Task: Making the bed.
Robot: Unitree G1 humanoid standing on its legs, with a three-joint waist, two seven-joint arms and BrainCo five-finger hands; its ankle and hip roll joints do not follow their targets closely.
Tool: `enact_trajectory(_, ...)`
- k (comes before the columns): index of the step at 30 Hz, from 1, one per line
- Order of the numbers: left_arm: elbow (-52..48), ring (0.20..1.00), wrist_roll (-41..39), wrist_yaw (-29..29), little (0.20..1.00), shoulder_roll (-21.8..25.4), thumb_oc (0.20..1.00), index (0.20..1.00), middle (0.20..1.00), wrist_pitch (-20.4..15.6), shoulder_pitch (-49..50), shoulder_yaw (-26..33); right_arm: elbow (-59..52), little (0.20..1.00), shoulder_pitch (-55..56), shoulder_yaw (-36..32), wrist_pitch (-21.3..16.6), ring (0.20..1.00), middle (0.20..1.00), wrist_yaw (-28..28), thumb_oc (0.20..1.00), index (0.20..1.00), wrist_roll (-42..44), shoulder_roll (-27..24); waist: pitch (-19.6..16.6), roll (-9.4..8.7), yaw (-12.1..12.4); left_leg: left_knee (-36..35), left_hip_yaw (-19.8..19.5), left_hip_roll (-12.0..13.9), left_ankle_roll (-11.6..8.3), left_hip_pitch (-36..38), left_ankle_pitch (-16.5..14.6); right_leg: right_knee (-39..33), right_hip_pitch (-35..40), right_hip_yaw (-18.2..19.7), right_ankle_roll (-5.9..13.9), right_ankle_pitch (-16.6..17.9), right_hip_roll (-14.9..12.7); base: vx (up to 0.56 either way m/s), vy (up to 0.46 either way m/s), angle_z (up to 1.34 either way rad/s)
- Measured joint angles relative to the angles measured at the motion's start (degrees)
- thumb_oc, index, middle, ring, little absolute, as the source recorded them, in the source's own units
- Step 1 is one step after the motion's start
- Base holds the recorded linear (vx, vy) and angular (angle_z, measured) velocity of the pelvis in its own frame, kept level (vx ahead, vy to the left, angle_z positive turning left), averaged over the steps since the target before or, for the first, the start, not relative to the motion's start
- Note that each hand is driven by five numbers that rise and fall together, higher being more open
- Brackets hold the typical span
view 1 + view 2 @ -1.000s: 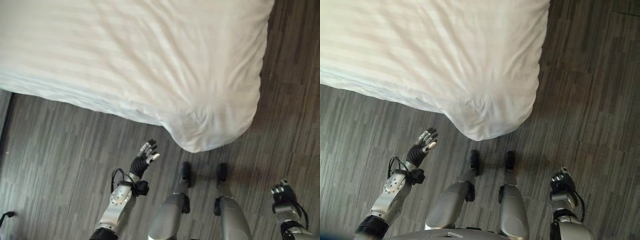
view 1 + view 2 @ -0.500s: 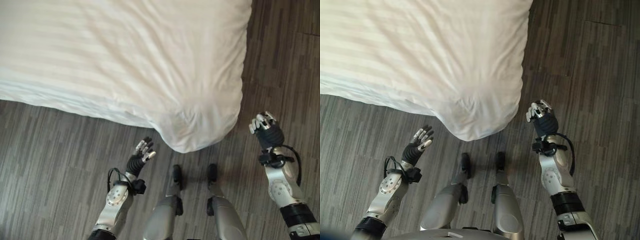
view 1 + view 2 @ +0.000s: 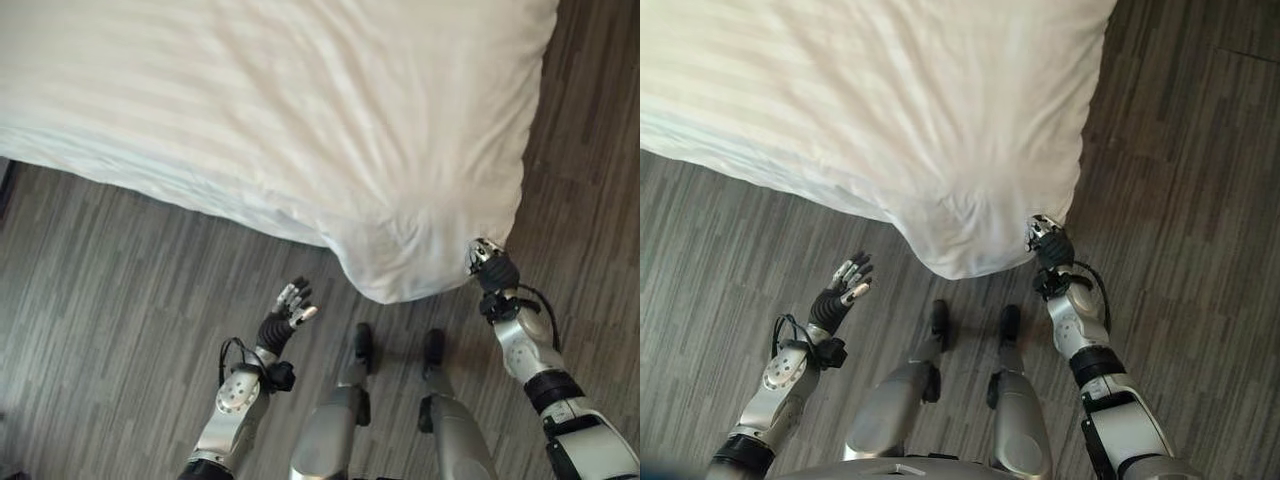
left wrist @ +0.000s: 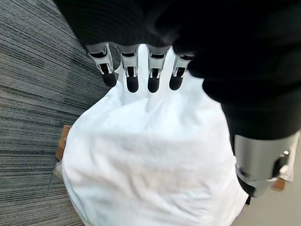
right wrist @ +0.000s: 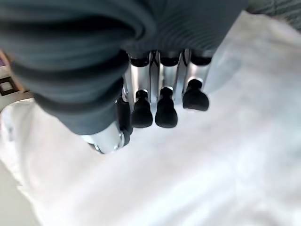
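A white, faintly striped duvet [image 3: 300, 110] covers the bed, and its near corner [image 3: 400, 265] bulges down toward the floor. My right hand [image 3: 492, 268] is at the right side of that corner, its fingers [image 5: 162, 101] nearly closed against the white cloth [image 5: 211, 165]. Lower left of the corner, my left hand [image 3: 285, 312] is raised over the floor, apart from the bed. Its fingers [image 4: 133, 75] are straight and open, pointing at the duvet corner [image 4: 150, 160].
Dark wood-plank floor [image 3: 120, 300] runs along the bed's near edge and up its right side [image 3: 590, 150]. In the left wrist view a small brown wooden piece [image 4: 61, 141] peeks out under the cloth.
My right hand has swung in from the floor right of the bed to the duvet corner. The left hand has held its pose. The camera has shifted a little.
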Motion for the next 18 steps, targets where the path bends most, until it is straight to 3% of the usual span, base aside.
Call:
enact_trajectory(5, -0.11, 1.000, -0.02, 1.44, 1.000, 0.14, 1.000, 1.000, 1.000, -0.68, -1.91, -1.65, 16.66, 0.200, -7.47, -3.46, 0.08, 0.200, 0.200, -3.85, 0.200, 0.200, -0.16, -2.37, 1.09, 1.65, 1.80, 0.01, 0.00, -0.26, 0.25, -2.60, 0.22, 0.00, -2.64, -0.16, 0.15, 0.18, -0.24, 0.00, 0.001, 0.01)
enact_trajectory(10, -0.07, 1.000, 0.03, 3.04, 1.000, 0.89, 1.000, 1.000, 1.000, -1.11, -3.87, -1.40, 21.83, 0.200, -4.26, -8.29, 0.54, 0.200, 0.200, -5.39, 0.200, 0.200, -2.14, -4.82, 3.04, 2.04, 2.33, 0.01, 0.00, -0.24, 0.25, -4.29, 0.22, 0.01, -4.34, -0.27, 0.16, 0.37, -0.22, 0.00, 0.000, 0.00)
enact_trajectory(14, 0.09, 1.000, 0.12, 4.38, 1.000, 1.18, 1.000, 1.000, 1.000, -1.05, -5.65, -0.84, 25.47, 0.200, 2.31, -12.45, 1.11, 0.200, 0.200, -6.14, 0.200, 0.200, -2.23, -4.93, 4.72, 1.61, 1.60, 0.02, 0.11, -0.24, 0.28, -4.54, 0.24, 0.03, -4.59, -0.13, 0.15, 0.40, -0.24, 0.02, 0.003, 0.00)
enact_trajectory(18, 0.04, 1.000, 0.24, 4.75, 1.000, 2.04, 1.000, 1.000, 1.000, -1.07, -5.71, 0.99, 29.79, 0.200, 11.84, -17.12, 1.67, 0.200, 0.200, -8.12, 0.200, 0.200, -4.37, -4.40, 5.69, -0.07, -1.63, 0.01, 0.16, -0.24, 0.26, -2.51, 0.22, 0.03, -2.71, 0.16, 0.18, 0.37, -0.23, 0.05, 0.003, -0.04)
